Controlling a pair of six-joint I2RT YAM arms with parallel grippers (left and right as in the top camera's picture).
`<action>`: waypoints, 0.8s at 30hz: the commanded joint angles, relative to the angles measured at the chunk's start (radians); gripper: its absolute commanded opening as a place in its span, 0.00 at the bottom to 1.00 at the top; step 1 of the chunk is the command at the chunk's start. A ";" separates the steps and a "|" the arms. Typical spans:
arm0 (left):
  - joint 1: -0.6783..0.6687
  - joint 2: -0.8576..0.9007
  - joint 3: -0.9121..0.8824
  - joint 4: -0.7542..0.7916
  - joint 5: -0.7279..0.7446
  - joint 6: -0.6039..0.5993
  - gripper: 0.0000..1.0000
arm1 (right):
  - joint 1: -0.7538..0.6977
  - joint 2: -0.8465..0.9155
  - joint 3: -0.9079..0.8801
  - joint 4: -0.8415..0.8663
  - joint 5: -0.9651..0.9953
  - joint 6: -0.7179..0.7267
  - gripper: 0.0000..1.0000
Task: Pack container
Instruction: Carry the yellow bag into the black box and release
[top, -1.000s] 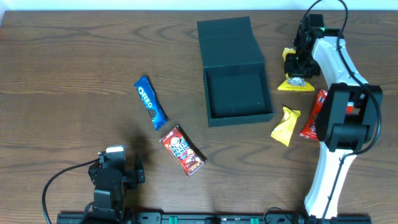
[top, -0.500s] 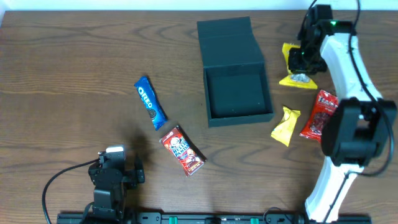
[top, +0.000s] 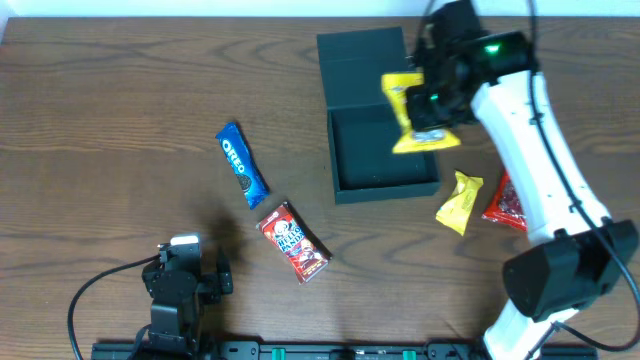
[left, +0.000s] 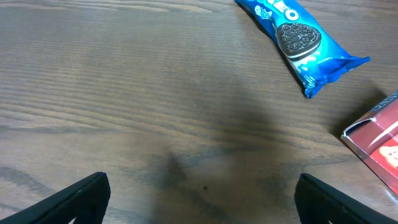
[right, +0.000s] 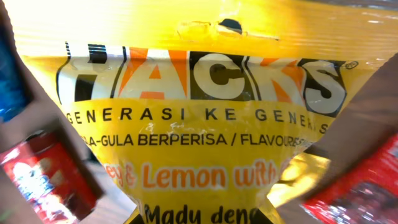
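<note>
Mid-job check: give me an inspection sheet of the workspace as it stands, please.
Surface: brown wooden table, no spills seen.
Job's things: green box, lid open; visible inside bare.
Clutter: Oreo pack, red snack pack, small yellow pack, red pack beside it.
Grippers: right gripper holds yellow Hacks bag above the box; left gripper open, empty.
Cables: black cable by left gripper.
Surroundings: nothing seen.
</note>
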 joint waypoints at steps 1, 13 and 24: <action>-0.002 -0.006 -0.020 -0.015 -0.006 0.007 0.95 | 0.034 0.006 0.001 0.005 -0.022 0.007 0.07; -0.002 -0.006 -0.020 -0.015 -0.006 0.007 0.96 | 0.010 0.030 -0.289 0.309 -0.010 0.058 0.07; -0.002 -0.006 -0.020 -0.015 -0.007 0.007 0.96 | -0.032 0.030 -0.414 0.410 0.084 0.058 0.11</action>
